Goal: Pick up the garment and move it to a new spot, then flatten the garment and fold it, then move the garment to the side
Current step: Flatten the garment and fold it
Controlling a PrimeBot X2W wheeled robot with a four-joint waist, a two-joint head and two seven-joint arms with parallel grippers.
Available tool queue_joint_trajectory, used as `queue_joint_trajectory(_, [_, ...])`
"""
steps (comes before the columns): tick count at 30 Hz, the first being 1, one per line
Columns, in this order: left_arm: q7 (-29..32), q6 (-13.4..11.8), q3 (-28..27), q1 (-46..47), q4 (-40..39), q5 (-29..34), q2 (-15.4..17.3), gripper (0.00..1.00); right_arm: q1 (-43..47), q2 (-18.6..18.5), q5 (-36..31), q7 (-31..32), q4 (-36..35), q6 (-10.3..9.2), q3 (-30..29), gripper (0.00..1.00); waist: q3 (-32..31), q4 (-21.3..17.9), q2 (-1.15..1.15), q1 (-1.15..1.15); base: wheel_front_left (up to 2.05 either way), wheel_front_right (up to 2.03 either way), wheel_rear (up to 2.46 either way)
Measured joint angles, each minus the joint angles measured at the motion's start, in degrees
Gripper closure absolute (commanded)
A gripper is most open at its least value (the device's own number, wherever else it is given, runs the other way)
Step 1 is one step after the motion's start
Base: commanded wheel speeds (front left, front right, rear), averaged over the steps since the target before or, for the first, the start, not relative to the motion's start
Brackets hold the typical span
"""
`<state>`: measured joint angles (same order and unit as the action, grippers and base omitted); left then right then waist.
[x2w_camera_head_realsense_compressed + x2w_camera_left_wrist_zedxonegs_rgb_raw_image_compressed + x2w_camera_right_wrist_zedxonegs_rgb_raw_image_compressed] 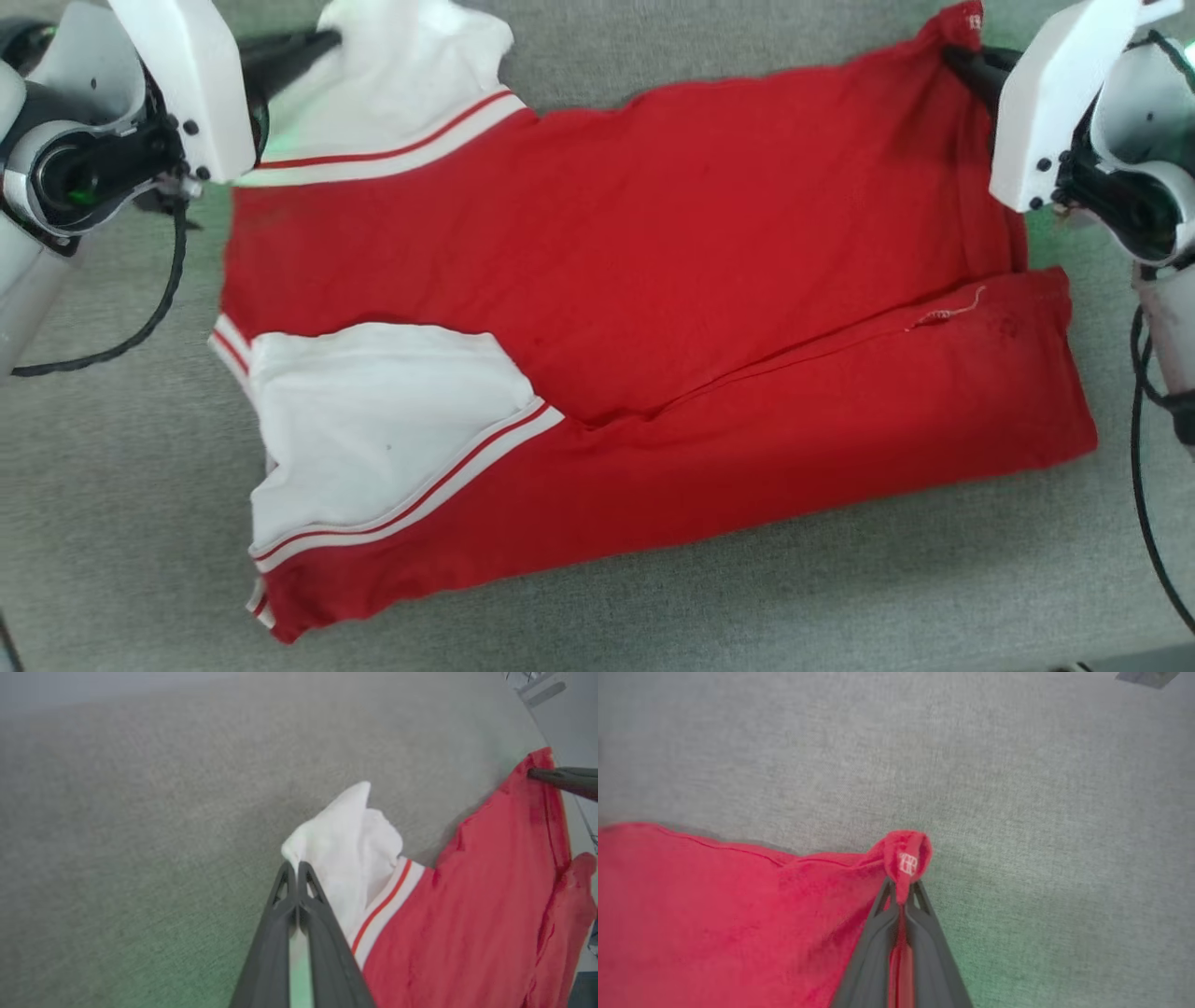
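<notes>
The garment [653,280] lies spread on the grey surface, red body with white sleeves and red-and-white trim, its near part folded over. My left gripper [322,42] is at the far left, shut on the edge of the far white sleeve [350,830]; its fingers [280,896] are pressed together. My right gripper [957,58] is at the far right, shut on the garment's red corner [906,854], which bunches over the fingertips and shows a small white label. The other white sleeve [373,420] lies flat at the near left.
A grey fabric-covered table [653,607] lies under everything, with bare room beyond the garment [1017,765] and on the near side. The table's edge [537,723] runs past my right gripper. Black cables [159,308] hang from both wrists.
</notes>
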<state>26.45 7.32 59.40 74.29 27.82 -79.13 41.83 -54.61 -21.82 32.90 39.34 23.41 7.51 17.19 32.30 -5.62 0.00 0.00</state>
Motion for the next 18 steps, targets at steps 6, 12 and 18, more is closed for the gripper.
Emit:
queue_joint_trajectory(6, [-9.25,0.0,-0.49,-5.45,-7.01,-2.64,1.76,1.0,4.42,-2.37,3.25,-4.1,-1.62,0.0,0.71,1.0,-4.21,1.44,0.0,0.0,0.0,0.0,0.0])
queue_joint_trajectory(12, [-18.57,0.0,1.08,-15.23,-18.23,-3.86,6.91,1.0,13.59,-7.47,5.63,-4.56,-7.5,0.0,-0.64,1.0,-9.11,3.69,0.0,0.0,0.0,0.0,0.0])
queue_joint_trajectory(18, [-28.58,0.0,3.04,-26.53,-26.42,-4.08,12.73,1.0,25.87,-10.72,6.42,-3.85,-15.38,-0.01,-5.49,1.0,-13.03,5.8,0.0,0.0,0.0,0.0,0.0])
